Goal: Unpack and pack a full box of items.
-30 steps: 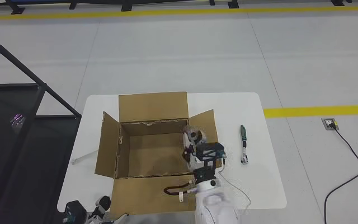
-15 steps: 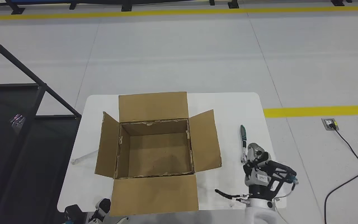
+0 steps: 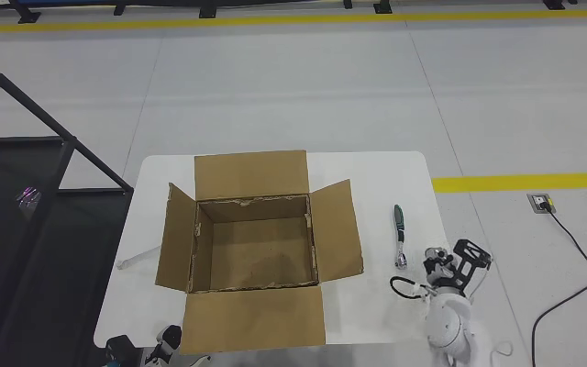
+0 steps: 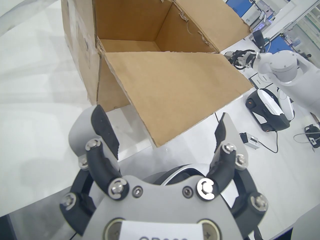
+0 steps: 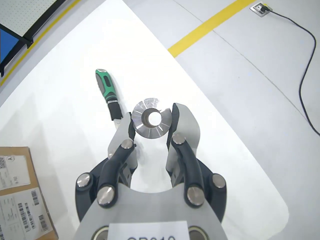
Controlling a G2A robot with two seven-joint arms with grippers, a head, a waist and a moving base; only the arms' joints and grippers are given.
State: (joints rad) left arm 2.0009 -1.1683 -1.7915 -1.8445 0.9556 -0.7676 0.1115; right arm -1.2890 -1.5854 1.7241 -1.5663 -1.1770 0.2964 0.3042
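An open cardboard box (image 3: 252,252) stands mid-table with its flaps spread and nothing inside; its near flap (image 4: 175,81) faces the left wrist view. A green-handled ratchet tool (image 3: 400,234) (image 5: 107,88) lies on the table right of the box. My right gripper (image 3: 433,266) (image 5: 152,123) hangs over the table's front right part, just beyond the tool's head, shut on a metal ring (image 5: 140,122) with a centre hole. My left gripper (image 4: 161,121) is open and holds nothing, low by the box's front left corner.
The white table (image 3: 385,174) has its rounded right edge close to the right gripper. A thin white strip (image 3: 138,255) lies left of the box. A black frame (image 3: 37,183) stands beside the table's left side. A labelled box side (image 5: 20,188) is near the right wrist.
My right gripper carried the metal ring from over the box's right flap rightward across the table, past the tool's head, to the front right part. The box and tool stayed put.
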